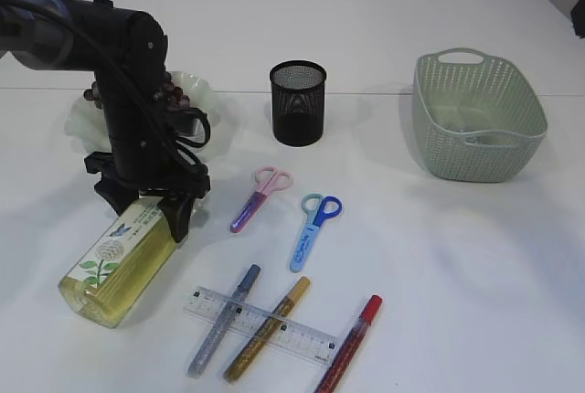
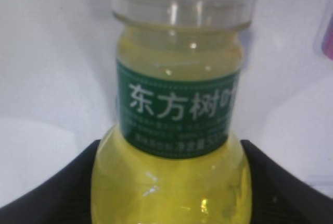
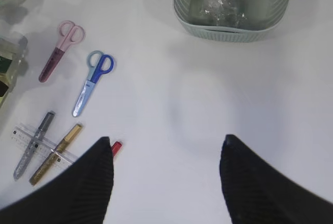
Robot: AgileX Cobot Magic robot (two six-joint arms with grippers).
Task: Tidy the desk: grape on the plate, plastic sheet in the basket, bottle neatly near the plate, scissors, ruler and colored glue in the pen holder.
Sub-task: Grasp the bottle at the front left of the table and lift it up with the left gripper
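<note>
Bottle [image 2: 174, 130] lying, upper body between left jaws, table [image 1: 439, 256]

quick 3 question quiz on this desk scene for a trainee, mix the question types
1. True or false: the bottle stands upright.
2. Which thing lies under the silver and gold glue pens: A) ruler B) blue scissors C) basket?
3. Fill in: the left gripper's fingers straddle the ___.

Key
1. False; it lies on its side.
2. A
3. bottle; whether it is gripped yet cannot be told.
</note>
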